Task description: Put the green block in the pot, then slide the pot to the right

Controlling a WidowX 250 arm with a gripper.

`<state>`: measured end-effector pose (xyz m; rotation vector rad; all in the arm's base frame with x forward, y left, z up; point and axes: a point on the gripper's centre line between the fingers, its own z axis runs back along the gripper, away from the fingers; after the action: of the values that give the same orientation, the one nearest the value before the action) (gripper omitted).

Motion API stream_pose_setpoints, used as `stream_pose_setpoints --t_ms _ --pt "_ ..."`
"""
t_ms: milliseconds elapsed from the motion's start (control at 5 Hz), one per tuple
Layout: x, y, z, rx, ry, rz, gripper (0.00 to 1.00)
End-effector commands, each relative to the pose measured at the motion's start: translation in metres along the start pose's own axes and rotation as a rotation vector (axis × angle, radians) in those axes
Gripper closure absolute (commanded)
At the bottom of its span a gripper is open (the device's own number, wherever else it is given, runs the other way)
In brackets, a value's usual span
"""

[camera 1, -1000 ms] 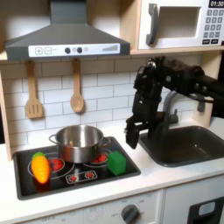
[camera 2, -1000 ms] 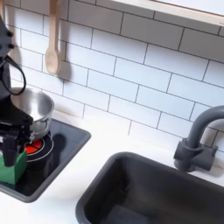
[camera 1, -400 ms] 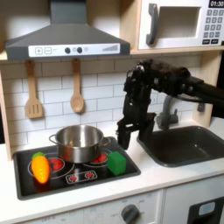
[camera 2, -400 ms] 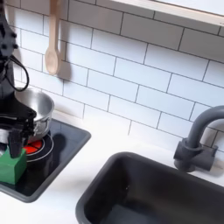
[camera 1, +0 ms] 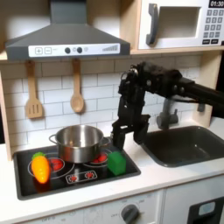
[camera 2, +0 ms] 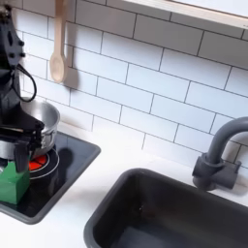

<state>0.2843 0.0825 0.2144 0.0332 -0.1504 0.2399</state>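
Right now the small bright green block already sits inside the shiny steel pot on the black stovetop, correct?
No. The small bright green block sits on the black stovetop beside the shiny steel pot, not inside it, as the first exterior view shows.

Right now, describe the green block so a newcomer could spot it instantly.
On the black toy stovetop, look at the corner nearest the dark sink basin. The small bright green cube-like block sits there beside the shiny steel pot, far smaller, unlike the orange-and-yellow toy vegetable.
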Motion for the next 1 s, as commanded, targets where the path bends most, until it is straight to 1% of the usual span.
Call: stream_pose_setpoints --t_ms 0,400,600,800 --pt "0.009 0.005 -0.012 0.016 0.009 -0.005 0.0" --pt "0.014 0.006 -0.023 0.016 0.019 -0.024 0.0" --pt "0.011 0.008 -0.029 0.015 0.035 -0.022 0.0" --pt "0.014 0.008 -0.032 0.013 0.031 -0.029 0.0"
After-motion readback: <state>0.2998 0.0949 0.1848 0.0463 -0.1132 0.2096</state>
